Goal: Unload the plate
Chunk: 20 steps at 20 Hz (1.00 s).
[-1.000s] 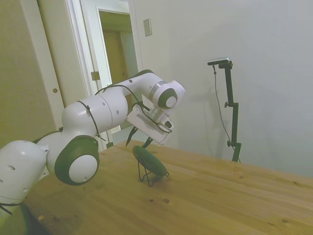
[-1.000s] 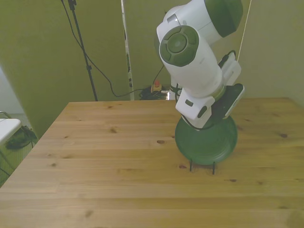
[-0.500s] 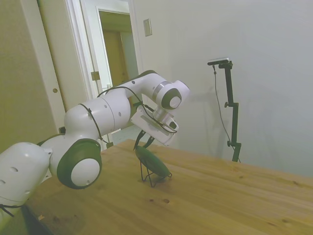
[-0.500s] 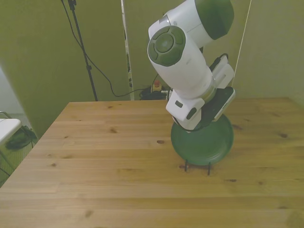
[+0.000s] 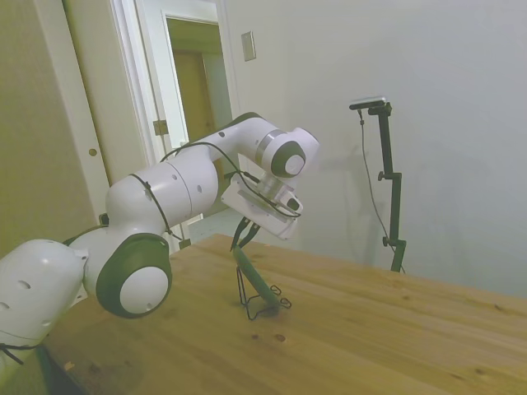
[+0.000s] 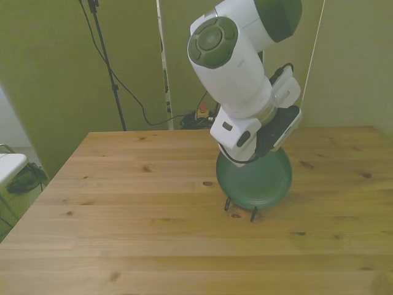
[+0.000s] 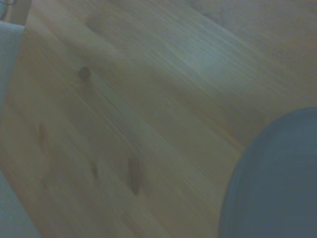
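- The gripper (image 5: pixel 241 240) sits at the top rim of the plate (image 6: pixel 255 182), its dark fingers (image 5: pixel 245 233) drawn close together on that rim, one on each face.
- The plate stands on edge, tilted, in the thin black wire stand (image 5: pixel 262 301) on the wooden table (image 6: pixel 135 233).
- In the side view the plate shows as a thin sloping line; its broad face looks toward the front camera.
- The wrist view shows a blurred piece of the plate's curved rim over the table planks.

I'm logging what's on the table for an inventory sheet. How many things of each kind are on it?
Plates: 1, the green plate
Wire stands: 1, the black stand that the plate sits in
Total: 2
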{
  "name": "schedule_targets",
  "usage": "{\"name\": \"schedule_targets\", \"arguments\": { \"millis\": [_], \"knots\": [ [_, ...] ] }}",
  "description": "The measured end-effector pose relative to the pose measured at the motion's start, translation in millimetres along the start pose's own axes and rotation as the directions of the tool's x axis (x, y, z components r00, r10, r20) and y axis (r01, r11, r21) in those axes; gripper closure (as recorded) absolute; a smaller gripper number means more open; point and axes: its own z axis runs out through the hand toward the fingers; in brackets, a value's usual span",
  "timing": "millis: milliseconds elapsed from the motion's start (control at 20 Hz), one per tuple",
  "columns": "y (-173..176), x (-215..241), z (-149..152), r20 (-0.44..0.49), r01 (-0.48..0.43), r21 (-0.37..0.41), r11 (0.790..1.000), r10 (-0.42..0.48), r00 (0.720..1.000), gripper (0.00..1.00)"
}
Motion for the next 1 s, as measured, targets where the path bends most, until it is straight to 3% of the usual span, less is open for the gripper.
{"name": "schedule_targets", "arguments": {
  "millis": [350,700,850,1000],
  "knots": [
    [-10,-36,-33,-0.067,-0.012,-0.068,0.998,0.007,0.998,1.0],
    [-55,-83,-58,-0.158,-0.025,-0.149,0.989,0.001,0.987,1.0],
    [-72,-92,-64,-0.221,-0.066,-0.185,0.98,0.023,0.975,1.0],
    [-81,-82,-67,-0.327,-0.158,-0.194,0.968,0.088,0.941,1.0]
  ]
}}
